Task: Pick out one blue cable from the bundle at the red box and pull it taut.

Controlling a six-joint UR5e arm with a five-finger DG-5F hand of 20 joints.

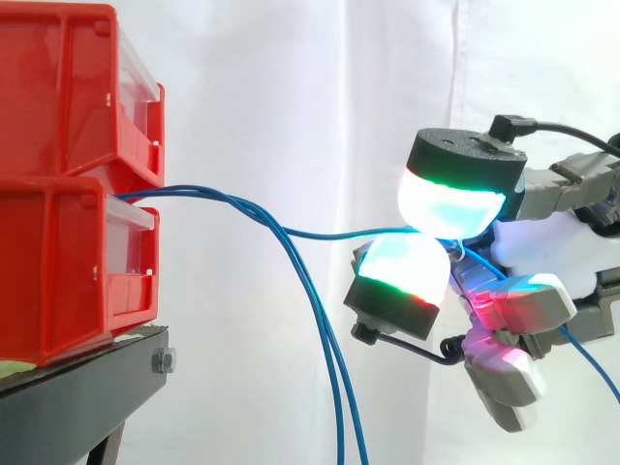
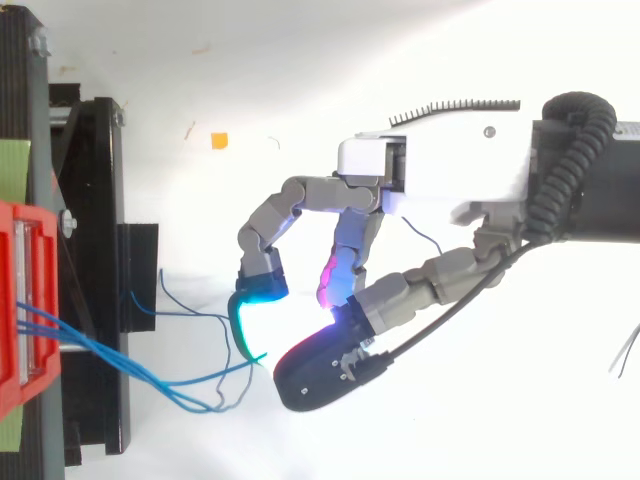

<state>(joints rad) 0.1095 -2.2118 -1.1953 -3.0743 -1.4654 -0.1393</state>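
Note:
Two red bins are stacked at the left, the upper one (image 1: 68,87) on the lower one (image 1: 68,271). A bundle of thin blue cables (image 1: 194,191) comes out between them. Most of the strands (image 1: 325,368) hang down past the stand. One blue cable (image 1: 329,232) runs almost level to the right, with a slight dip. My hand (image 1: 542,247) holds it pinched between two glowing pads (image 1: 450,208) about mid-height, right of the bins. Its tail (image 1: 591,363) trails off below the hand. In the top view the hand (image 2: 430,170) curls toward the bins (image 2: 20,300).
The bins rest on a black stand (image 1: 87,387) whose frame (image 2: 100,250) juts out toward the hand. A white curtain forms the background. A small orange scrap (image 2: 218,140) lies on the white floor beyond the stand.

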